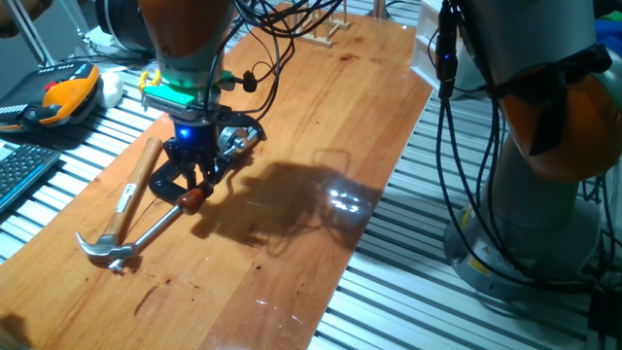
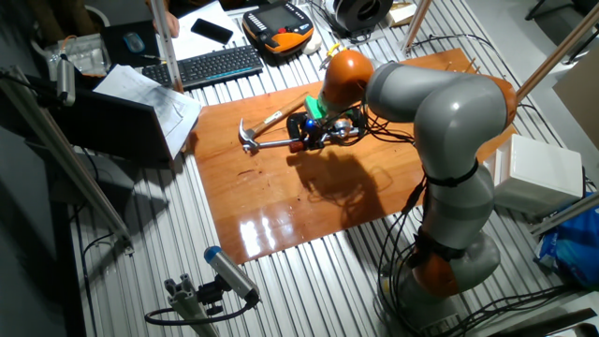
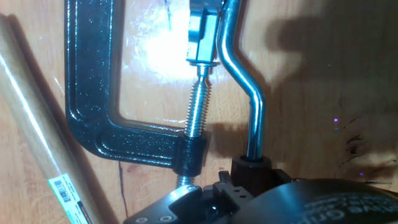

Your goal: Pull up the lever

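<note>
Right up close in the hand view, the black tool sits low over the reddish-brown tip of the lever, part open, but its fingers are hidden, so I cannot tell if it has the tip. That lever is the thin bent silver arm lying on the wooden worktop, just beside the screw of the black clamp and near the hammer. I think the best way is to squeeze the tip snugly, then lift slowly in a curve around the hinge, so the clamp does not slide.
</note>
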`<state>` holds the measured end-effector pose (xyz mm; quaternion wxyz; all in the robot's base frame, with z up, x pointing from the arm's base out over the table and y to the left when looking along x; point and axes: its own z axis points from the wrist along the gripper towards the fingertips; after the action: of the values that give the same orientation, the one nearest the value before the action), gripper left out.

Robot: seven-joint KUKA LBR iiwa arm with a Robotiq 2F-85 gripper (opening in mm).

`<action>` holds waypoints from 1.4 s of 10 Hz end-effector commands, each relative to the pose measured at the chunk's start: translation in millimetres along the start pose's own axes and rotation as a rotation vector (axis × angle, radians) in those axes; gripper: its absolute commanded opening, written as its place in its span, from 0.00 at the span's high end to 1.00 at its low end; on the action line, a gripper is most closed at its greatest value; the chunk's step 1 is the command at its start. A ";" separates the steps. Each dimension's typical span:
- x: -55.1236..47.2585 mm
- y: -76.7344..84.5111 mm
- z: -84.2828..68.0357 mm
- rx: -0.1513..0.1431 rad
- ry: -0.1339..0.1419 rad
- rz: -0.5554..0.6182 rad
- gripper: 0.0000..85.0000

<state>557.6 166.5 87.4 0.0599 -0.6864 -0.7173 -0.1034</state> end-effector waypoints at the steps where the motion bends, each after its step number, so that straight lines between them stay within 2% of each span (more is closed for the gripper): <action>1: 0.0 -0.2 0.3 0.010 0.005 0.001 1.00; 3: 0.3 1.2 1.2 0.029 -0.005 0.022 0.60; 5: 0.8 2.2 2.3 0.023 -0.010 0.037 0.60; 6: 1.6 2.8 3.7 0.020 -0.016 0.049 0.40; 9: 3.5 4.2 6.9 0.006 -0.030 0.070 0.40; 10: 5.4 3.6 9.3 0.007 -0.050 0.059 0.20; 12: 12.1 0.6 19.4 -0.005 -0.079 0.053 0.20; 14: 14.7 1.0 24.8 -0.008 -0.089 0.058 0.20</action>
<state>559.4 186.3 66.6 0.0283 -0.7111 -0.6986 -0.0740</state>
